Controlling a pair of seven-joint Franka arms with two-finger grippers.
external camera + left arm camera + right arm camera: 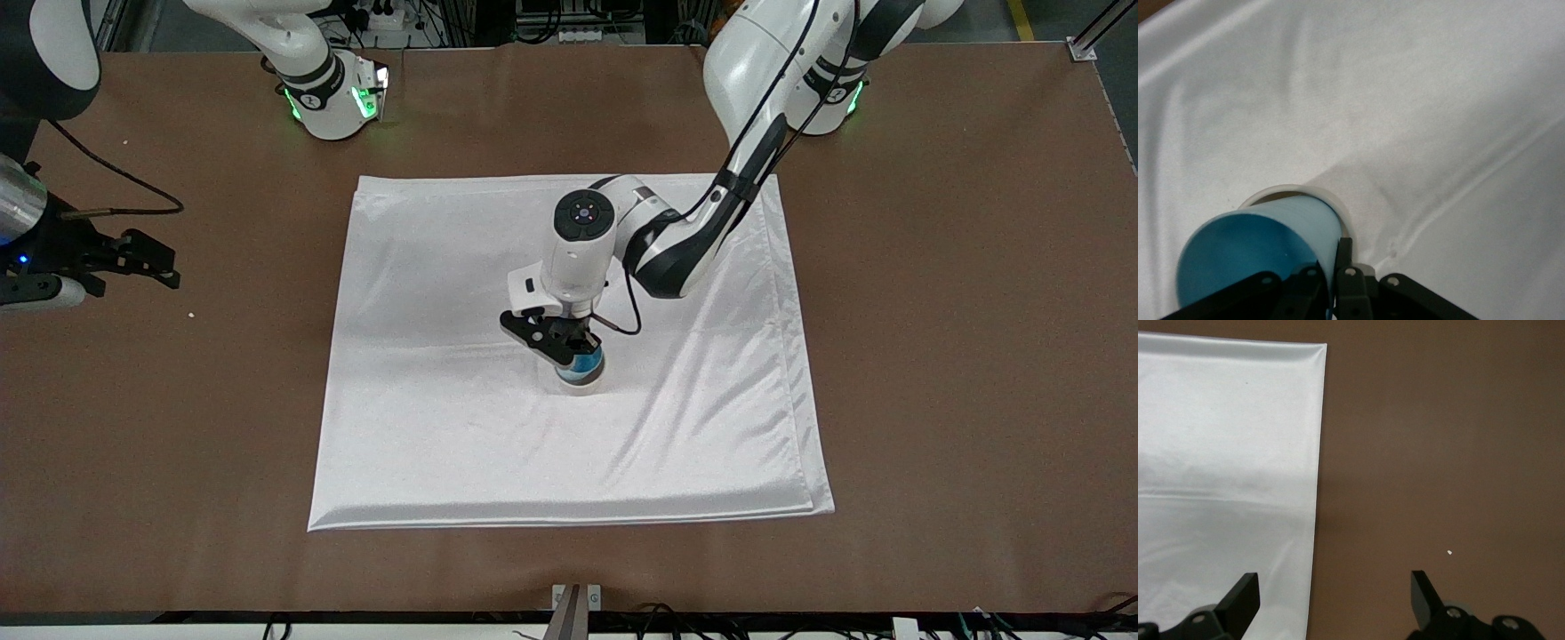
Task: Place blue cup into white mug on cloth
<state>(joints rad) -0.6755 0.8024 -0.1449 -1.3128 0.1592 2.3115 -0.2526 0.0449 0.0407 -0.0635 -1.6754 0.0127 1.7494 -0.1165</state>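
Note:
My left gripper (pixel 569 345) is over the middle of the white cloth (pixel 444 427). It is shut on the wall of the light-blue cup (pixel 587 363), one finger inside and one outside. In the left wrist view (pixel 1335 267) the blue cup (pixel 1258 243) is tilted, with its lower end inside the rim of the white mug (pixel 1293 192). The mug (pixel 582 383) stands on the cloth (pixel 1438 100) and is mostly hidden by the cup and the gripper. My right gripper (pixel 171 267) waits open and empty over bare table at the right arm's end, also seen in its wrist view (pixel 1331 597).
The brown table (pixel 933 356) surrounds the cloth on all sides. The cloth's edge (pixel 1225 453) shows in the right wrist view. A small white speck (pixel 191 314) lies on the table near my right gripper.

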